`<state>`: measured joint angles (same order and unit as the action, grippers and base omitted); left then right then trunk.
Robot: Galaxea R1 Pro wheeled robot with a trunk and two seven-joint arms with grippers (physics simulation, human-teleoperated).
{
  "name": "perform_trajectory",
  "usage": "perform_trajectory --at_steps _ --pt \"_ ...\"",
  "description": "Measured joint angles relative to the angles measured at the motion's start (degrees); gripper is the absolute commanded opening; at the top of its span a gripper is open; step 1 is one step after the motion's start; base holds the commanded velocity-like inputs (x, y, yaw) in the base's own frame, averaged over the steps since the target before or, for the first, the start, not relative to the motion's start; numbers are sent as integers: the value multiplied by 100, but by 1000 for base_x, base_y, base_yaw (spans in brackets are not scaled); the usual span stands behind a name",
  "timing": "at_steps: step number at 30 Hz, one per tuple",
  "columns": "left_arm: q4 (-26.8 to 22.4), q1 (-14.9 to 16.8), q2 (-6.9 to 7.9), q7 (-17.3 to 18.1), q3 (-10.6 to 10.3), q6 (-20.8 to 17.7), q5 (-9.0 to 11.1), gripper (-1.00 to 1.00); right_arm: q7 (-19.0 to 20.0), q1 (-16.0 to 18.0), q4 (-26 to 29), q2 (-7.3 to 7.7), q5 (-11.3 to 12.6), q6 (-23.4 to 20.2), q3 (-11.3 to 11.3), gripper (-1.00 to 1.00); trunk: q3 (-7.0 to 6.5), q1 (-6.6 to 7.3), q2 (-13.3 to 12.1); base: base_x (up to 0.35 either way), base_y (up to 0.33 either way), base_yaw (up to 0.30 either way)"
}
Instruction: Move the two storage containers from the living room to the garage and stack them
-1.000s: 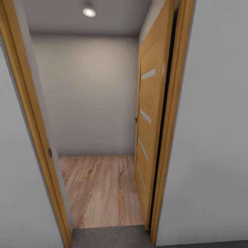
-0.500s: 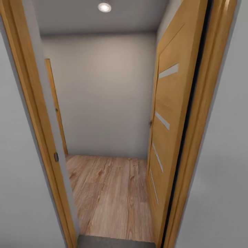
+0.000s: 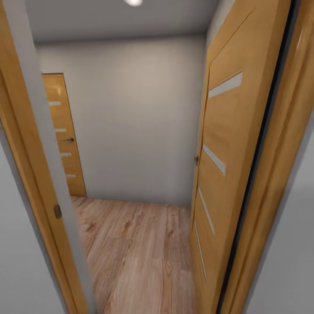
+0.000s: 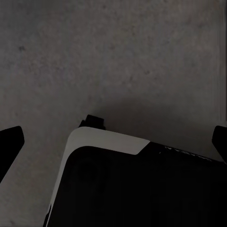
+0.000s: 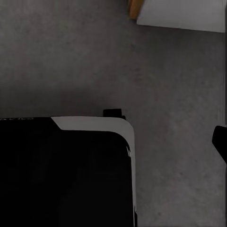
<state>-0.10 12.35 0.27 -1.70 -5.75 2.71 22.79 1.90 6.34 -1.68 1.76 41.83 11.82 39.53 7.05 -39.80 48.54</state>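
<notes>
I stood in the doorway with the open orange-wood door with pale stripes (image 3: pixel 222 174) on my right and the orange-wood door frame (image 3: pixel 37 174) near on my left, squared up so that my body would pass between them. Ahead lay the light wood-plank floor (image 3: pixel 139 253), a plain pale grey wall (image 3: pixel 135 117) and, far left, a closed striped orange-wood door (image 3: pixel 63 135). Both arms hung low beside my black, white-edged base (image 4: pixel 142 189), tucked in, I judged, to keep clear of the frame. My left gripper (image 4: pixel 115 140) was spread wide and empty, a dark fingertip (image 4: pixel 10 142) at each side of its view. Of my right gripper (image 5: pixel 115 142) I made out one fingertip (image 5: pixel 220 141); the other was lost against the dark base, so I could not tell its spread. Under both lay the dark grey speckled concrete floor (image 5: pixel 175 71), matte and bare, where the stack must end up. The two orange-red storage containers I judged to be somewhere beyond this passage.
</notes>
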Motion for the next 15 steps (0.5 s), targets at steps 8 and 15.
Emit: perform_trajectory --at_steps 8,15 --pt "0 0 0 0 0 51 2 100 -2 0 1 -1 -8 -8 10 100 0 0 0 309 -5 0" --pt "-1 -1 0 -2 2 58 5 100 -2 1 0 -1 -17 -8 17 100 0 -1 -1 188 8 116"
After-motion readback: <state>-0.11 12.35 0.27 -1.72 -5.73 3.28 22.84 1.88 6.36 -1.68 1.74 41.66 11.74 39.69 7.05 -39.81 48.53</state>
